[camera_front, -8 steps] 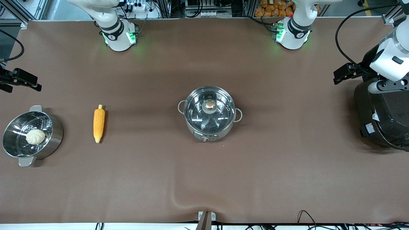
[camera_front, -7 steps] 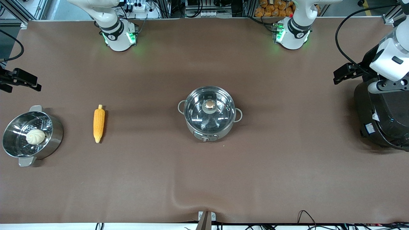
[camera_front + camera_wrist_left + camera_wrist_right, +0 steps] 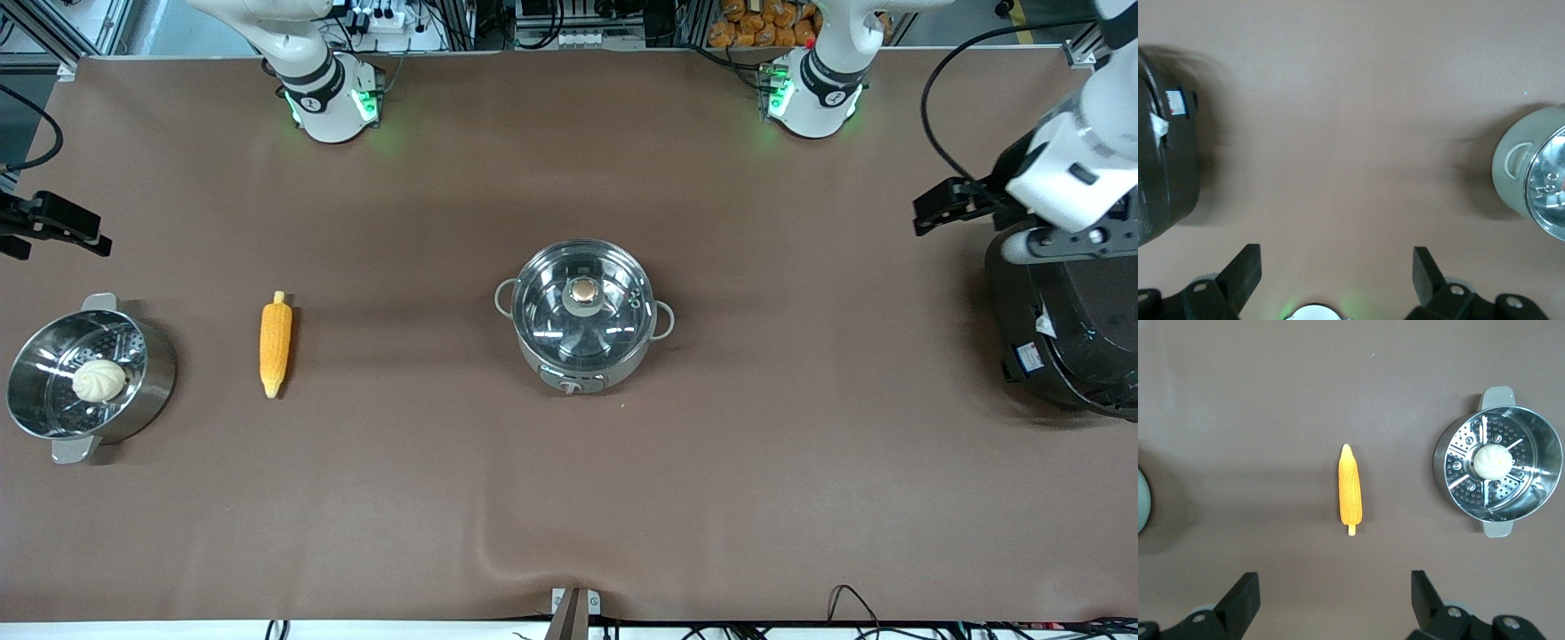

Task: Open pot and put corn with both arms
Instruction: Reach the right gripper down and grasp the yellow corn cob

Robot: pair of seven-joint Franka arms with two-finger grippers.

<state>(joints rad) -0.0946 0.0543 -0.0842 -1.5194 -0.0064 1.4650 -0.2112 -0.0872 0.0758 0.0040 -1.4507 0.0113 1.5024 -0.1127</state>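
Observation:
The pot (image 3: 582, 331) stands mid-table with its glass lid (image 3: 582, 307) on and the copper knob (image 3: 584, 291) on top. It also shows in the left wrist view (image 3: 1537, 175). The corn (image 3: 275, 347) lies flat on the table between the pot and the right arm's end, and it shows in the right wrist view (image 3: 1351, 492). My left gripper (image 3: 944, 203) is open and empty in the air beside the black cooker; its fingers are wide apart in the left wrist view (image 3: 1337, 267). My right gripper (image 3: 62, 228) is open and empty at the right arm's end, its fingers wide apart in the right wrist view (image 3: 1335, 587).
A steel pot with flat tab handles and a perforated insert (image 3: 133, 378) holds a pale bun (image 3: 99, 380) at the right arm's end. A big black cooker (image 3: 1067, 329) stands at the left arm's end.
My left gripper and forearm have shifted a little toward the pot's side. My right gripper has barely moved. Pot and corn have not moved.

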